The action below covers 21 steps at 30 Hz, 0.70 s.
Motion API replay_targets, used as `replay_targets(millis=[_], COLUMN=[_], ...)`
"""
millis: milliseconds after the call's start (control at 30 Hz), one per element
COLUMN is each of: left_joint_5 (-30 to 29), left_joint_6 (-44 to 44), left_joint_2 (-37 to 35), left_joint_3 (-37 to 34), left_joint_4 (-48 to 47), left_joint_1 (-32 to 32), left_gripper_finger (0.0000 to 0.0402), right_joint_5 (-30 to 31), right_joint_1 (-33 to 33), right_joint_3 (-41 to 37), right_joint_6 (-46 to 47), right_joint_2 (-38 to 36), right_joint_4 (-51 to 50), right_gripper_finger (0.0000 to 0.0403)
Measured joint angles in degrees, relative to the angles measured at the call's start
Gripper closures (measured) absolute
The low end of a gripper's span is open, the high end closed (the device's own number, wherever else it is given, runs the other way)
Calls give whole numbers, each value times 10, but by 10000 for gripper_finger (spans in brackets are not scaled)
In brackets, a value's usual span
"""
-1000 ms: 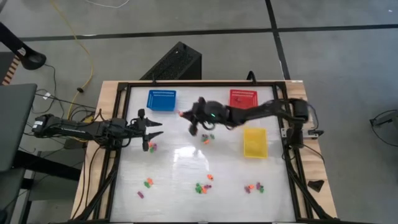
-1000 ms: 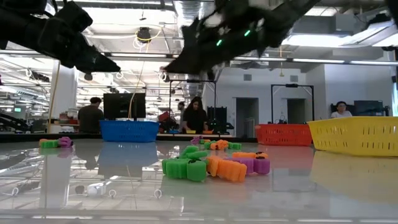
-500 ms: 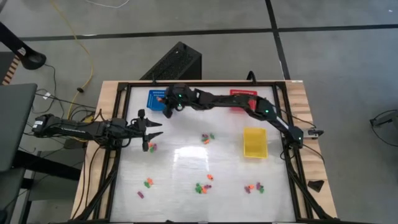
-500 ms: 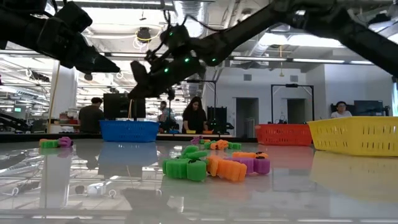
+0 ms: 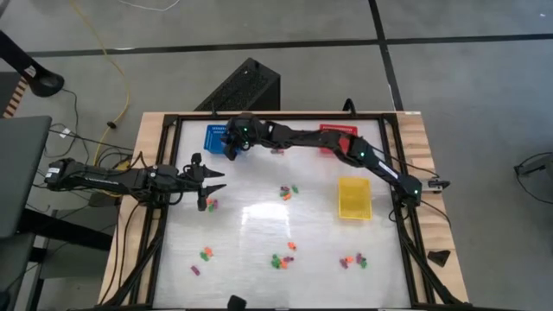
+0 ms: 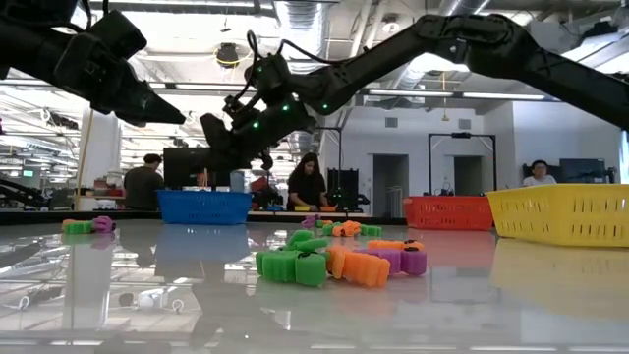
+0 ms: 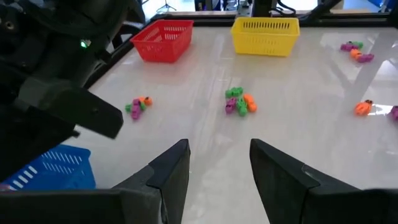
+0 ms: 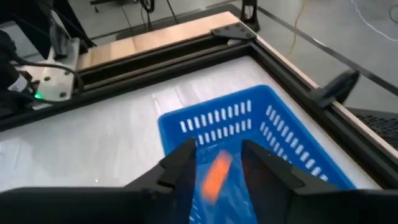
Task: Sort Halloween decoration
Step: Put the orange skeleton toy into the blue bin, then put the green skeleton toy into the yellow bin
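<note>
right hand [image 5: 232, 145] held above the blue mesh basket [image 5: 223, 138] at the far left part of the desk [image 5: 259, 225]; its fingers [image 8: 180, 163] stand parted with a clear gap, and an orange trinket [image 8: 215, 173], blurred, lies between them over the basket's interior, so whether it is held or loose cannot be told. left hand [image 5: 207, 181] hovers above the desk's left side, its fingers [image 7: 168, 171] spread apart and holding nothing, just beside a small cluster of trinkets [image 5: 211, 205]. the remaining halloween decoration lies scattered on the desk in small groups of orange, purple and green pieces: one group near the centre [image 5: 288, 191], one group near the left front [image 5: 206, 254], one at the middle front [image 5: 282, 257], and one at the right front [image 5: 352, 259]. the red basket [image 5: 337, 136] sits at the far right part of the desk, partly covered by the right arm, with the yellow basket [image 5: 353, 198] nearer the front on the same side. in the low view, people [image 6: 309, 183] are seen at work in the room behind the desk.
</note>
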Motion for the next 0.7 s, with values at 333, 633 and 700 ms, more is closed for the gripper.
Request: replay_targets(millis=[333, 633, 700], left_joint_5=[0, 4, 25], left_joint_6=[-15, -80, -125], left_joint_2=[0, 0, 0], left_joint_3=[0, 0, 0], left_joint_4=[0, -23, -28], left_joint_1=[0, 0, 0], left_gripper_finger=[242, 242, 242], right_joint_5=[1, -34, -34], right_joint_1=[-6, 50, 78], right_joint_3=[0, 0, 0], right_joint_6=[-1, -46, -64], right_joint_2=[-61, -194, -223], right_joint_4=[-128, -443, -522], right_gripper_finger=[179, 183, 185])
